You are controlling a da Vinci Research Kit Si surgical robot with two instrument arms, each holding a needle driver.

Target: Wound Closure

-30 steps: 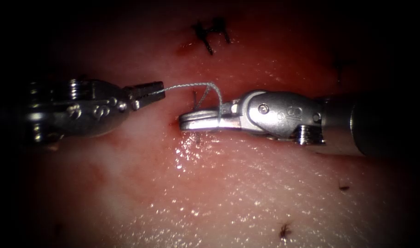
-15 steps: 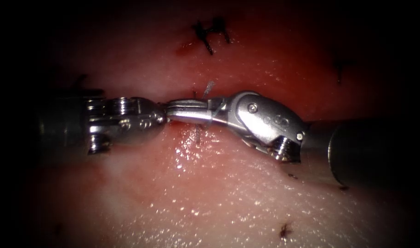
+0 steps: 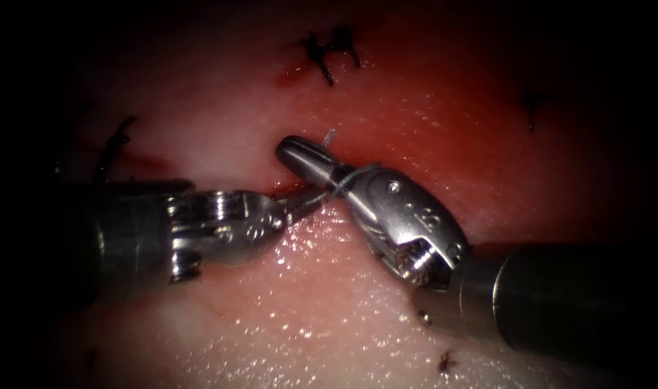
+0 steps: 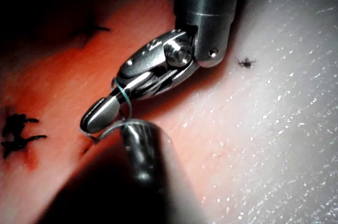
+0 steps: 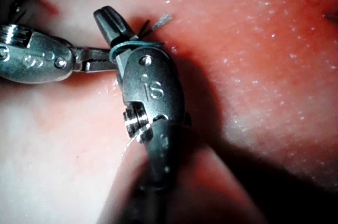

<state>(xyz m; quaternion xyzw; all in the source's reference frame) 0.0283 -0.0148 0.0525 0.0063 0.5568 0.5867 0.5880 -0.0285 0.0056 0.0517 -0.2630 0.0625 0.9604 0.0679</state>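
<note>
Pale thread (image 3: 341, 179) is wrapped around the right tool (image 3: 294, 149), whose jaws are closed. Its strand is gripped by the left tool (image 3: 305, 204), jaws closed, just beside the right tool.

light: endoscope view bright at centre, dark vignette at all edges
glare: specks on wet tissue (image 3: 300, 288); highlights on right hand (image 3: 311, 160) metal
shadow: shafts dark in endoscope view; deep shadow beside right hand in right wrist view
blur: close shaft of left hand (image 3: 300, 205) soft in left wrist view
</note>
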